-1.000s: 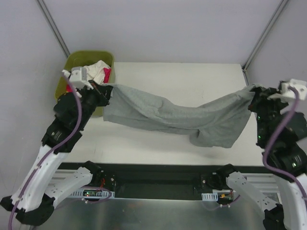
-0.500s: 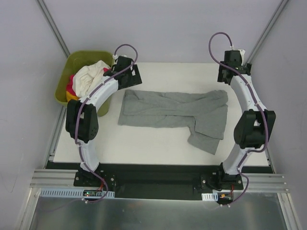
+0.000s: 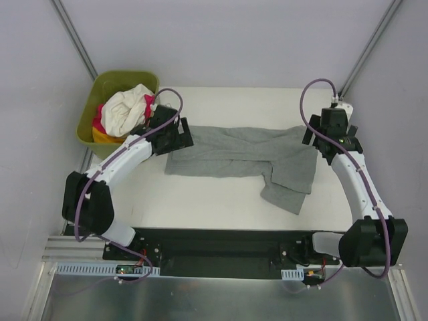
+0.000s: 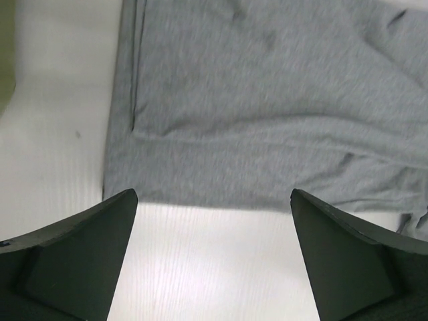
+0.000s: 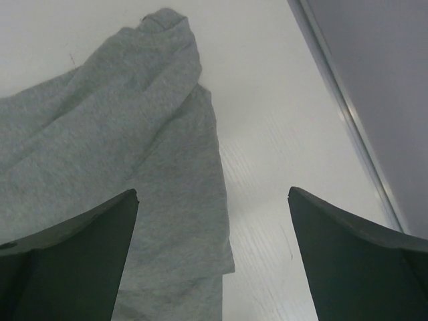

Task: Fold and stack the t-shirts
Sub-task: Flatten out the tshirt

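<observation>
A heather grey t-shirt (image 3: 241, 150) lies crumpled in a long band across the white table, one part hanging toward the front right. My left gripper (image 3: 175, 138) hovers open over its left end; in the left wrist view the grey t-shirt (image 4: 267, 100) lies just beyond the left gripper (image 4: 212, 195), with bare table between the fingers. My right gripper (image 3: 326, 138) is open above the shirt's right end, and the right wrist view shows the cloth's edge (image 5: 134, 134) under the right gripper (image 5: 212, 192). Neither holds anything.
An olive-green tub (image 3: 117, 79) at the back left corner holds a white shirt (image 3: 127, 107), a pink one (image 3: 99, 124) and an orange one (image 3: 100, 136). Metal frame posts rise at both back corners. The table's right edge (image 5: 348, 127) runs close to the right gripper.
Both grippers have opened and let go of the grey t-shirt, which hung stretched between them and now lies on the table. Both arms swung back, then returned near its ends.
</observation>
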Tool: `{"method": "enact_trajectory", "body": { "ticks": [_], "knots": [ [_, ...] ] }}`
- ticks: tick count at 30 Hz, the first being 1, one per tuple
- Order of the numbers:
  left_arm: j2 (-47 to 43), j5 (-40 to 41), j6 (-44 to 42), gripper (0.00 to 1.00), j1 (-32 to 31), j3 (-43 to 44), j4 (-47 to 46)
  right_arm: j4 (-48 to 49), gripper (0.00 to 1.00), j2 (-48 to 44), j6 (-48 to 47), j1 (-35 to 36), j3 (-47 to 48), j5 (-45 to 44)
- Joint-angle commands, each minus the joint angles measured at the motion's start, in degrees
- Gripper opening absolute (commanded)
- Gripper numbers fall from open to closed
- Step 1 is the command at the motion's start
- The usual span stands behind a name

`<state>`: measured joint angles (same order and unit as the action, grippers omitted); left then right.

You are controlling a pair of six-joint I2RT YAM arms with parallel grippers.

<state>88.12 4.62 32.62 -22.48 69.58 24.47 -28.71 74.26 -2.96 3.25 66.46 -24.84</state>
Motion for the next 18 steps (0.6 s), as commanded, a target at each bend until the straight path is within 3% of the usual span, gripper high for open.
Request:
{"method": "enact_trajectory", "body": {
  "ticks": [1, 8, 14, 18],
  "knots": [
    [-7.6, 1.43, 6.04, 0.99, -0.02, -8.92, 1.02, 4.01, 0.99, -5.87, 4.98, -0.08, -7.21, 6.46],
    [-7.97, 1.62, 12.37, 0.98, 3.23, -16.75, 1.02, 3.14, 1.0, -7.2, 4.28, -0.08, -8.62, 8.84],
    [-3.14, 4.86, 15.45, 0.67, 4.02, -17.11, 0.67, 4.27, 1.0, -7.72, 5.33, 0.01, -9.68, 8.49],
    [0.03, 6.27, 16.07, 0.54, 4.99, -16.76, 0.23, 4.28, 1.0, -8.25, 5.34, 0.01, -9.77, 8.76]
  ]
}}
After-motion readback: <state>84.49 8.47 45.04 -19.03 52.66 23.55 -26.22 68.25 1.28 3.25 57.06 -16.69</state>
